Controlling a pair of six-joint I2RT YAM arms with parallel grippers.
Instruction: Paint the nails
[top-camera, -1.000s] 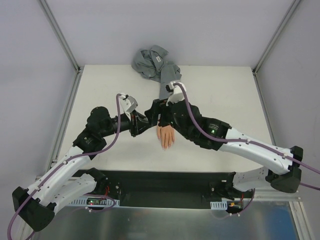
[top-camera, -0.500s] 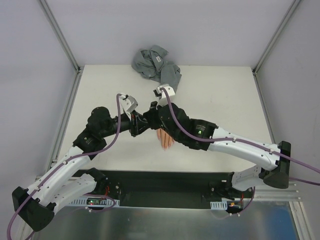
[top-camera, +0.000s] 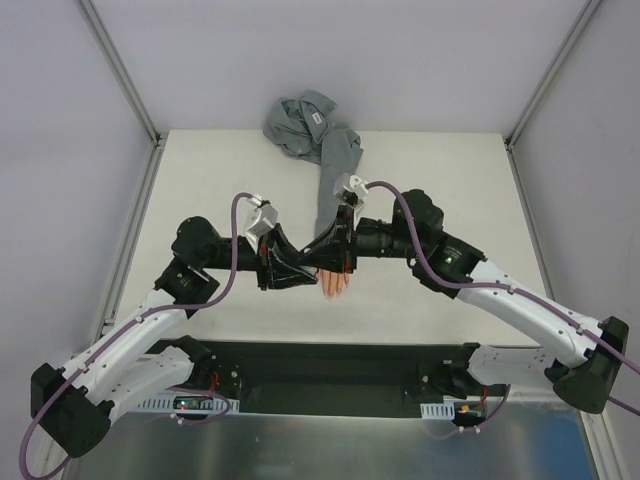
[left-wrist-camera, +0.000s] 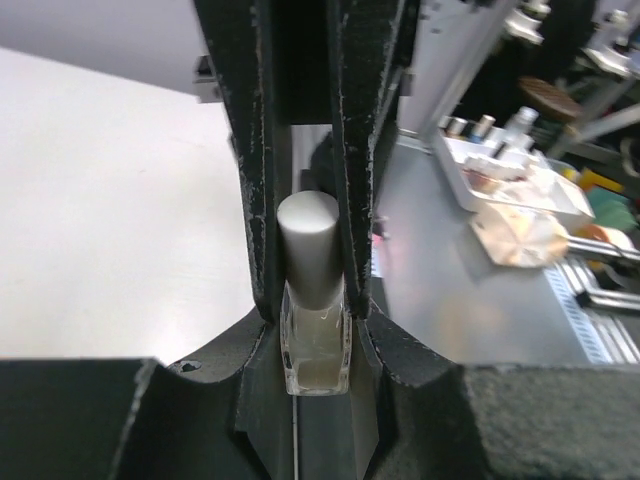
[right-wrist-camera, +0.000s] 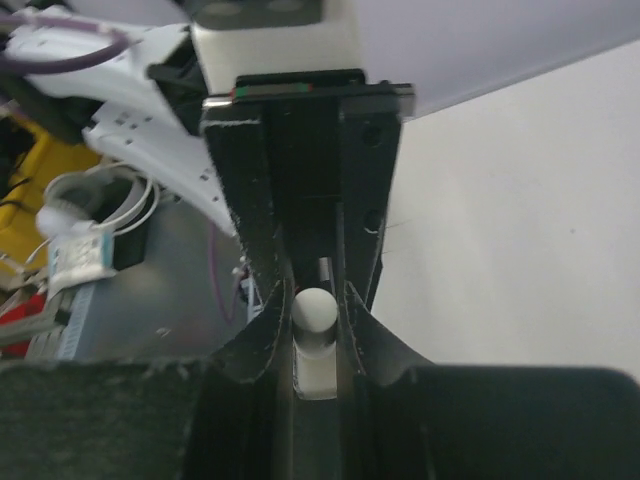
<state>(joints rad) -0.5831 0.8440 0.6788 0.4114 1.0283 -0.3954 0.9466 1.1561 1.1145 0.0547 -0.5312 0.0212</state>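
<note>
Nails (top-camera: 336, 293) near bottle (left-wrist-camera: 318, 345) of pale liquid

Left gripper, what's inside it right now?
A small clear bottle of pale liquid with a grey cap, clamped in the left gripper, whose fingers cover its sides.

peach mannequin hand (top-camera: 336, 284), grey sleeve (top-camera: 337, 168), clear bottle (left-wrist-camera: 316, 358) with seemingly silver cap (left-wrist-camera: 308, 238).

Top camera looks down from behind; wrist cameras hug left claw (left-wrist-camera: 300, 100) and right claw (right-wrist-camera: 320, 200), apparently sharing the table (top-camera: 450, 180).
</note>
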